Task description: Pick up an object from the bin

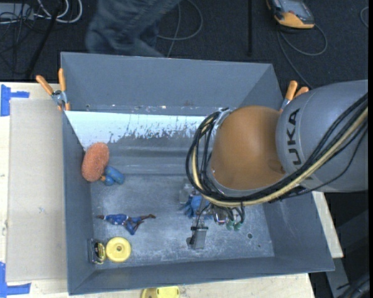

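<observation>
While the gripper (198, 236) hangs low over the floor of the bin (168, 85), near the front wall and a bit right of the middle, I cannot tell if it is open or closed. The closest thing is a small blue thing (189, 205). It lies just behind the gripper, partly under the arm's orange cover (245, 148). A little green bit (235, 226) lies just to the right. To pick well, I think the gripper should line up right over the small blue thing, go straight down and close gently on its middle. The yellow tape measure (117, 249), the blue thing with a dark stick (127, 220) and the orange sponge (95, 161) lie well apart on the left.
</observation>
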Controlling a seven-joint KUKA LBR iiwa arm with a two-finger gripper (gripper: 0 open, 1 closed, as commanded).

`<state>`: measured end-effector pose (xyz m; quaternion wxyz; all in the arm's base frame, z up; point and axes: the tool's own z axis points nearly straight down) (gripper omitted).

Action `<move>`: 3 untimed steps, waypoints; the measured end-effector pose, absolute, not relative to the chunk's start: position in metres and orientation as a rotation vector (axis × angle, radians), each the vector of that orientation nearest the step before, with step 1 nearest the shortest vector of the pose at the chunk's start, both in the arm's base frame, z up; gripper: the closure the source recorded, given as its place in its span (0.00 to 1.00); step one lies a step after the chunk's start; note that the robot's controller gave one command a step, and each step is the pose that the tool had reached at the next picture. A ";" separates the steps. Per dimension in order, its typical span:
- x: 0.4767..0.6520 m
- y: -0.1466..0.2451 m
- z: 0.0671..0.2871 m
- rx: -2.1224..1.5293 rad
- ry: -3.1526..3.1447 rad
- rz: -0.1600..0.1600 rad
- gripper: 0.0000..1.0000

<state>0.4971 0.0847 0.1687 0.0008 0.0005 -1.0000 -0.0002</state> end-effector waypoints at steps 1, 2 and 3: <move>0.528 0.108 0.140 -0.003 -3.147 -0.001 0.00; 0.522 0.143 0.119 -0.048 -3.142 0.001 0.00; 0.553 0.191 0.085 0.090 -3.140 0.000 1.00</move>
